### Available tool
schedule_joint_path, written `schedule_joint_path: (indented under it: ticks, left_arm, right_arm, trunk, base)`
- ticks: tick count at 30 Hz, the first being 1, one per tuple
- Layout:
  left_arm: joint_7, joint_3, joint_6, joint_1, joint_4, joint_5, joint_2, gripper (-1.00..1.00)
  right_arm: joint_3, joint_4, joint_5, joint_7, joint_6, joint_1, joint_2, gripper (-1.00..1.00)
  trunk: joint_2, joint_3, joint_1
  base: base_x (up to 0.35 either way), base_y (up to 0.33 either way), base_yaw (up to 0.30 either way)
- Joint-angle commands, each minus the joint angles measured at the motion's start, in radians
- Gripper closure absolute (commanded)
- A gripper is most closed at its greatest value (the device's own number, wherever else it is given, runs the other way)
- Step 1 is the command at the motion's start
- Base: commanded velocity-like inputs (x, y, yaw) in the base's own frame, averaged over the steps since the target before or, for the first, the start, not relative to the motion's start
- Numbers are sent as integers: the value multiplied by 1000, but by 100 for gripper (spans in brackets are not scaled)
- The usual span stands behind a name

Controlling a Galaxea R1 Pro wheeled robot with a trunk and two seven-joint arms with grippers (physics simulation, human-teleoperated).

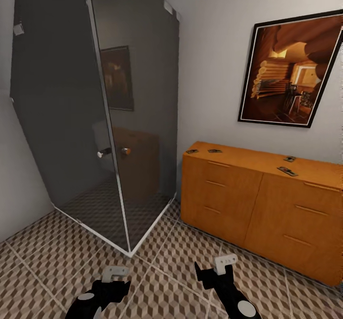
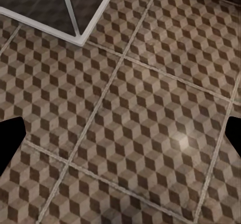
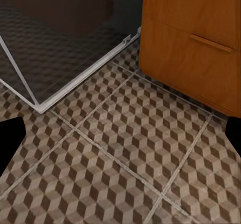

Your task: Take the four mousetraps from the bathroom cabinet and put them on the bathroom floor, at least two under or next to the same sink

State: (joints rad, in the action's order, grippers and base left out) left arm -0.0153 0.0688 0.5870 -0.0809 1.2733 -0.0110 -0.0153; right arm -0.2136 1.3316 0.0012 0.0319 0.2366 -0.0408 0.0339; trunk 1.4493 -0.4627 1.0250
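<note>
The orange-brown cabinet (image 1: 257,204) stands against the wall at the right in the head view, and its corner (image 3: 196,38) also shows in the right wrist view. On its top lie small brown mousetraps: two near the left end (image 1: 192,151) (image 1: 215,151) and two toward the right (image 1: 289,158) (image 1: 287,171). The cube-patterned bathroom floor (image 1: 176,271) (image 2: 130,123) spreads in front. My left gripper (image 1: 114,284) and right gripper (image 1: 214,272) hang low over the tiles, well short of the cabinet, both open with nothing between their fingers. The sink is out of view.
A dark glass shower enclosure (image 1: 95,109) with a white base frame (image 1: 128,251) and a door knob (image 1: 125,151) stands at the left, its corner jutting toward me. A framed picture (image 1: 290,69) hangs above the cabinet. Open tiles lie between shower and cabinet.
</note>
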Motion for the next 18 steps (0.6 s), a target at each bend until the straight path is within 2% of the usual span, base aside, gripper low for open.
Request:
schedule_joint_path:
  ticks: [1, 18]
  left_arm:
    - [-2, 0, 5, 0, 1, -1, 0, -100]
    - [-2, 0, 5, 0, 1, -1, 0, -100]
  right_arm:
    - [-1, 1, 0, 3, 6, -1, 0, -100]
    - [-1, 1, 0, 5, 6, -1, 0, -100]
  trunk:
    - [1, -1, 0]
    - [1, -1, 0]
  base:
    - [0, 0, -116]
    - [0, 0, -119]
